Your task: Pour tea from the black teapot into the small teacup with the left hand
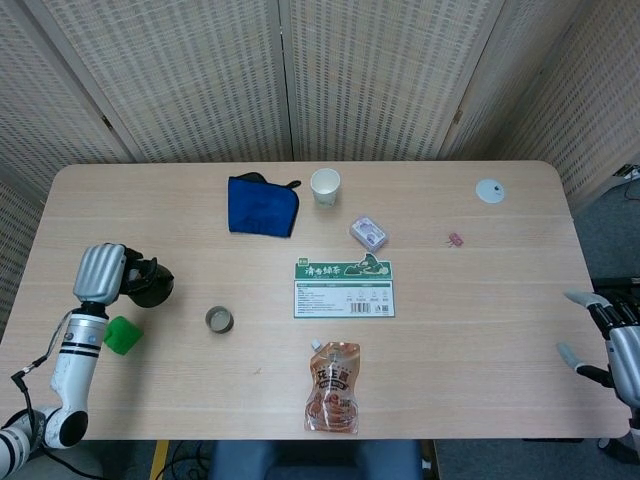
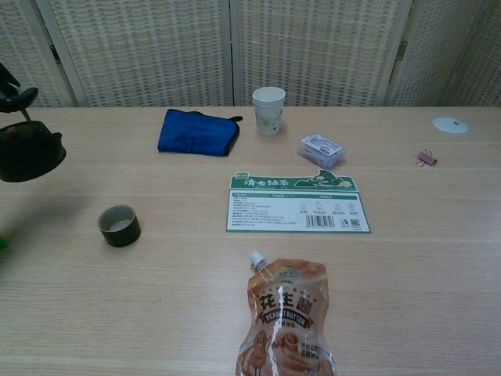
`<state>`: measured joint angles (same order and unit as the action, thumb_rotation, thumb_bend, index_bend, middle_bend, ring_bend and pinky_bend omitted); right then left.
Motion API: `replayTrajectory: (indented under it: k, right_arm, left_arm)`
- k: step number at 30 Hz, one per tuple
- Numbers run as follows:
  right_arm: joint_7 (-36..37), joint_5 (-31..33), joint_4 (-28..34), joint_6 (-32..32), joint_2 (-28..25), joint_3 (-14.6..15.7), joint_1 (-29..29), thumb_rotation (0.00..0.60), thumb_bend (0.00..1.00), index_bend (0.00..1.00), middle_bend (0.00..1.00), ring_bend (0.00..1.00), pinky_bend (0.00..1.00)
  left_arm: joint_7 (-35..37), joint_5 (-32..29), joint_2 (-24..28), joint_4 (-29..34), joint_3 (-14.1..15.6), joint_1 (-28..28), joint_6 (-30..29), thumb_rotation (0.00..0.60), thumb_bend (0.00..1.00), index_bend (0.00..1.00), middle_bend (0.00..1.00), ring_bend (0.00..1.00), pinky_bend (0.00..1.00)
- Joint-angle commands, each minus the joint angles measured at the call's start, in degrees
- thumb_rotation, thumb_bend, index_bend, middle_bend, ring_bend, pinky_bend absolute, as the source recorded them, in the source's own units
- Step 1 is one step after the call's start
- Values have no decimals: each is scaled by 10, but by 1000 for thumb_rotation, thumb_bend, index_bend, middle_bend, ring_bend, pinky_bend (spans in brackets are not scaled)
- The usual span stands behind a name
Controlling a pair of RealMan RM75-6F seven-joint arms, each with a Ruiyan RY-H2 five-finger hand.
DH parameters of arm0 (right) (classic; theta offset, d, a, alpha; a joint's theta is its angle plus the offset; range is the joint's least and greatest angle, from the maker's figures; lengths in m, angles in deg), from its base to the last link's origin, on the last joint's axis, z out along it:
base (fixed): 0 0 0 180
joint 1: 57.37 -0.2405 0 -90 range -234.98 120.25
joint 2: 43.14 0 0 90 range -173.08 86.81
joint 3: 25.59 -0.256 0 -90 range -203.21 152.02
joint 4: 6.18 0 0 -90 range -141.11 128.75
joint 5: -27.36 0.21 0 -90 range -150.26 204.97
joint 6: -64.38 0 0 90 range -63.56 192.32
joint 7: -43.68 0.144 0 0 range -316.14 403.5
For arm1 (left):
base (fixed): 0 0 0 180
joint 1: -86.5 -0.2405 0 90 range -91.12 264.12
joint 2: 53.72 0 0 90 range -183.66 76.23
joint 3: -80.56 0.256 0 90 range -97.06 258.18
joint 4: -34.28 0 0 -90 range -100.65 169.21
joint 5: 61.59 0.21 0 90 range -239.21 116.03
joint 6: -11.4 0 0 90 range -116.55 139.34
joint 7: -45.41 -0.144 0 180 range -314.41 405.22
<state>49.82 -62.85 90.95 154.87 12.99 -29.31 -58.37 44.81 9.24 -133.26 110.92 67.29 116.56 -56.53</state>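
Pale wooden table (image 1: 480,290); woven folding screens (image 1: 380,70) behind; grey floor (image 1: 610,215).

"PEANUT BUTTER" on the pouch (image 2: 287,317); the green card's (image 2: 298,204) print too small to read

The teapot (image 1: 148,282) is black, round and squat, with a thin wire handle over its top. It hangs upright from the left robot hand (image 1: 100,272), off the surface (image 1: 480,300), on the side of the robot hand that faces the cup. The cup (image 1: 219,320) is small, dark outside and pale inside, and stands upright on the surface, apart from the robot hand, to the right of and below the teapot.
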Motion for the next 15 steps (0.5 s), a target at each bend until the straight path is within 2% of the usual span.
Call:
replayTrajectory:
  k: [1, 6, 15]
  right_arm:
    - [1, -1, -1, 0, 0, 0, 0, 600, 197, 258, 297, 221, 185]
    - [3, -1, -2, 1, 1, 1, 1, 600, 197, 259, 297, 221, 185]
    - [9, -1, -7, 5, 2, 3, 4, 600, 197, 258, 298, 221, 185]
  left_arm:
    - [-3, 12, 6, 12, 7, -4, -8, 352, 471, 1000, 1000, 1000, 553]
    - [-9, 31, 10, 26, 15, -7, -17, 334, 472, 1000, 1000, 1000, 553]
    - [-31, 57, 17, 50, 29, -11, -31, 239, 473, 1000, 1000, 1000, 555]
